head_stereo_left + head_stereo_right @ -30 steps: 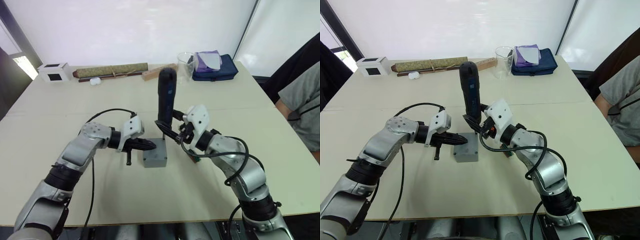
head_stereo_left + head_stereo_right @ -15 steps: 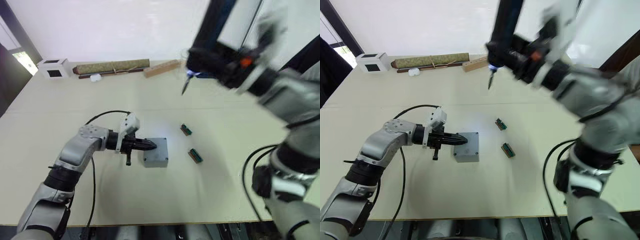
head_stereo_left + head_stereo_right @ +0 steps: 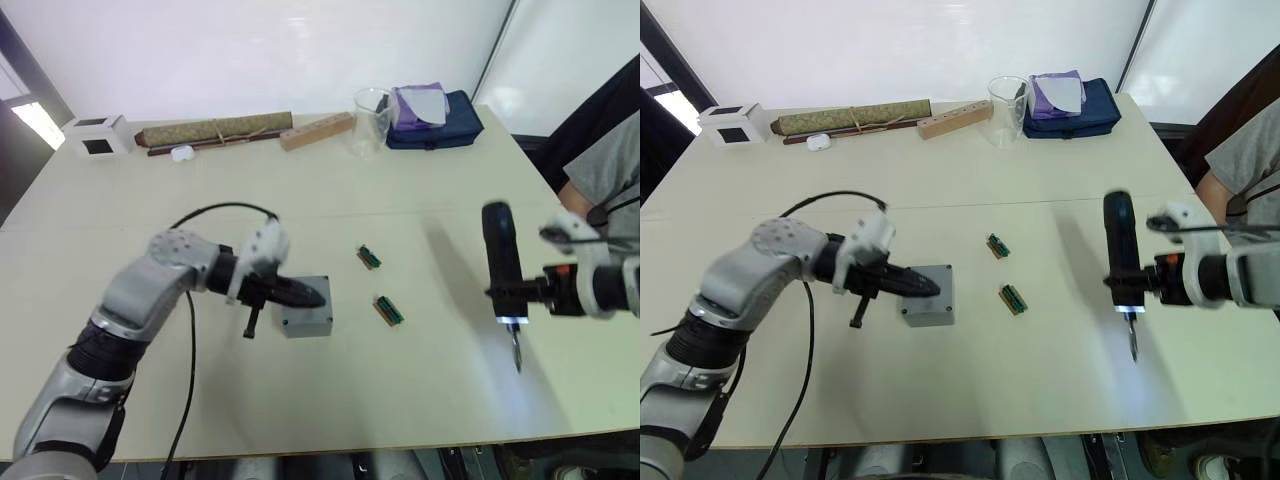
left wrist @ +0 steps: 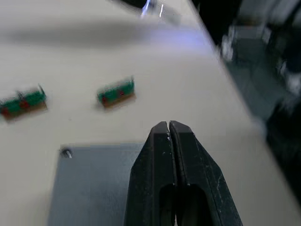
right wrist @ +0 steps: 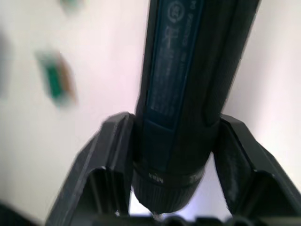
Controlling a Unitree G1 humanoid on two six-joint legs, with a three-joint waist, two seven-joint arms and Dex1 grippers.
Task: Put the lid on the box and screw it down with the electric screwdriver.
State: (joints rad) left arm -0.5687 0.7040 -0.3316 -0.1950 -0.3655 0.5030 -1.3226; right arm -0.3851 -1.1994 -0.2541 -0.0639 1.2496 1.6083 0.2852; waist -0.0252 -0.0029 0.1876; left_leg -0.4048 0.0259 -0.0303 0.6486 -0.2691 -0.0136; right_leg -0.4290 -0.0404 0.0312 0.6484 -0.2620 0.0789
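My left gripper [image 3: 312,297] is pinched shut with nothing between its fingers, its tips moving above the lid [image 4: 94,183], which already sits flat on the grey box [image 3: 306,318] near the middle of the table [image 3: 330,400]. One screw head shows at a corner of the lid in my left wrist view; the other corners I cannot make out. If I press off-centre here, I judge the lid could skate sideways or the whole box could tip, and the holes would no longer line up. Just right of the box lie two small green connector strips [image 3: 371,257], loose on the table; a careless sweep of either arm would scatter them. Farther right, well apart from the box, my right gripper [image 3: 497,291] is clamped around the electric screwdriver [image 3: 500,262], held upright with its light on and the bit pointing down above bare table. The risk I see is bringing it back crooked: a tilted bit may skip off the screw and gouge the lid, or knock my left fingers. A person's sleeve [image 3: 600,180] sits at the table's right edge, close to that arm's swing.
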